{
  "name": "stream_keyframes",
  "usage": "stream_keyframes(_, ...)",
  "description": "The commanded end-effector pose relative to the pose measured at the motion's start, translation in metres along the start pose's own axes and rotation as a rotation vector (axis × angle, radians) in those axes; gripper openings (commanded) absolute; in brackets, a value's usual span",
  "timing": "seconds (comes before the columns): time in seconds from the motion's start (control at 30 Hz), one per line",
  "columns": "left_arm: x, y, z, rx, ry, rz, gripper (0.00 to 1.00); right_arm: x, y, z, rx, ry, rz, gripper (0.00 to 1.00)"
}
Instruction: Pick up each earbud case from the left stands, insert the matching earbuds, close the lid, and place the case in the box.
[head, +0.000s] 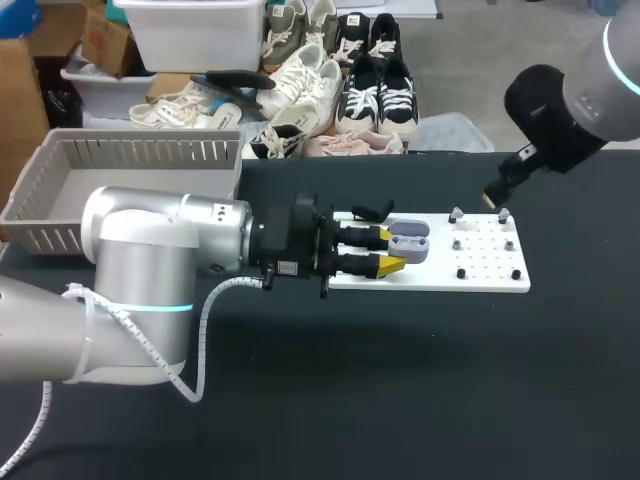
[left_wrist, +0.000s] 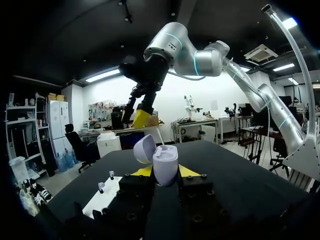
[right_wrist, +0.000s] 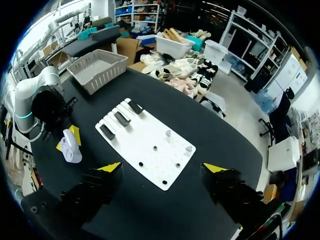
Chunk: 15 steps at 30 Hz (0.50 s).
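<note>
You are holding the earbud case clamped between both fingers of the left gripper, lid open, near the white board, likely so earbuds can go in. Your right gripper is hovering above the board, spread wide, gripping nothing.

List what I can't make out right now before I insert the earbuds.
- Left wrist view: earbud case wells, hidden by its own shell.
- Head view: the wells, too small to tell if filled.
- Every view: small grey pieces on the white board, too small to confirm as earbuds.
</note>
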<state>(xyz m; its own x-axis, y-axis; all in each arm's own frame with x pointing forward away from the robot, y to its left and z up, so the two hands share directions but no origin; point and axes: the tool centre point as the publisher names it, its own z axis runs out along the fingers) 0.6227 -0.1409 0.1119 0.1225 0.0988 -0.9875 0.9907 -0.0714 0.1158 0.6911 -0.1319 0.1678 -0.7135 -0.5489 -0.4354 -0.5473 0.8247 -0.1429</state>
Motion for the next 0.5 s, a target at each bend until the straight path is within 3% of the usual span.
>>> stream_keyframes(0.03,0.001,0.0,0.0,-0.002,-0.003,0.002,0.0,-0.009,-0.004,0.019,0.382,0.121,0.014,1.0)
stream_keyframes(0.2,0.001,0.0,0.0,-0.002,-0.003,0.002,0.0,-0.006,-0.014,0.039,0.44,0.206,0.02,1.0)
stream_keyframes(0.5,0.001,0.0,0.0,-0.002,-0.003,0.002,0.0,-0.001,-0.028,0.072,0.419,0.286,0.096,1.0)
